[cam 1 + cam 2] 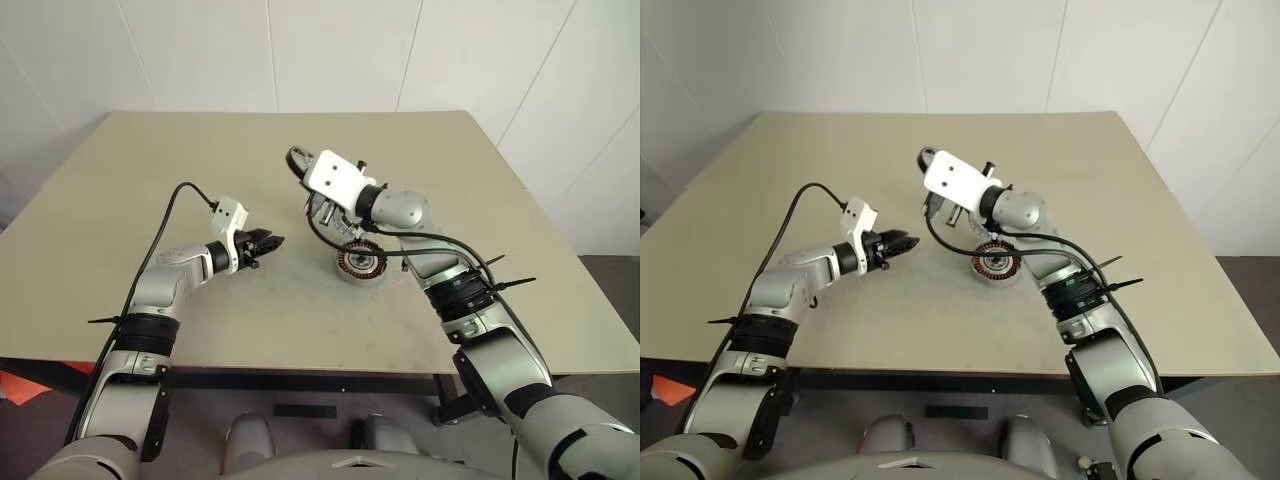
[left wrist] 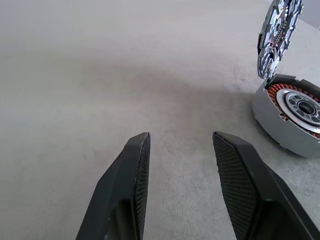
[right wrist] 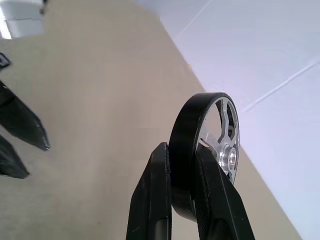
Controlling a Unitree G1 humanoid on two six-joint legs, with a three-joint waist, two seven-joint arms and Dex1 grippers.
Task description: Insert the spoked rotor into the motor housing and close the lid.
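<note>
My right gripper (image 3: 182, 150) is shut on the spoked rotor (image 3: 220, 130), a silver wheel with a dark rim. It holds the rotor on edge above the table, up and to the left of the motor housing (image 1: 360, 263). The housing sits on the table with its copper windings facing up. In the left wrist view the lid (image 2: 277, 35), a patterned disc, stands nearly upright at the housing's (image 2: 290, 115) rim. My left gripper (image 1: 272, 241) hovers open and empty to the left of the housing, pointing toward it.
The beige table (image 1: 200, 160) stretches wide around the parts, with white walls behind it. A black cable (image 1: 440, 240) loops from my right wrist past the housing. My left gripper's dark fingers (image 3: 20, 125) also show in the right wrist view.
</note>
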